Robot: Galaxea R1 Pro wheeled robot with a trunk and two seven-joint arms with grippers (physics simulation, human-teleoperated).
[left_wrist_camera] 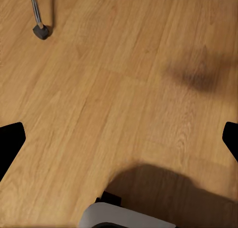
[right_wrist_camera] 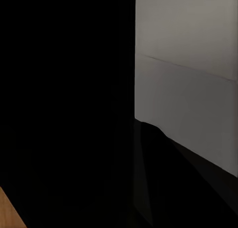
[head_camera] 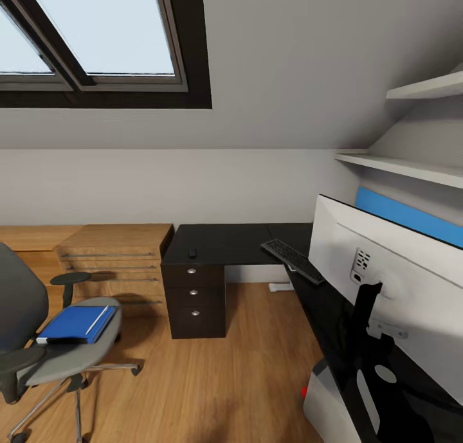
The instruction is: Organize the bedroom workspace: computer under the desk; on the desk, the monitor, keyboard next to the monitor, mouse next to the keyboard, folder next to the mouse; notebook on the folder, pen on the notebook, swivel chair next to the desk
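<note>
The swivel chair [head_camera: 38,346] stands at the lower left, apart from the desk [head_camera: 225,244]. The blue folder [head_camera: 76,324] lies on its grey seat, with a thin pale pen [head_camera: 98,320] across it. On the glossy black desk sit the small black mouse [head_camera: 191,252] and the keyboard [head_camera: 292,260]. The monitor [head_camera: 399,282] stands close on the right, its white back toward me. The light grey computer [head_camera: 328,401] sits low beside the desk edge. The notebook is out of view. My left gripper [left_wrist_camera: 119,139] hangs open over bare wood floor, its black fingertips [left_wrist_camera: 10,141] far apart.
A light wooden chest of drawers [head_camera: 116,253] stands left of the desk's black drawer unit [head_camera: 196,301]. White shelves [head_camera: 411,166] and a blue wall panel [head_camera: 405,215] are at the right. A chair caster [left_wrist_camera: 40,30] rests on the floor. A pale grey panel [right_wrist_camera: 188,79] borders blackness.
</note>
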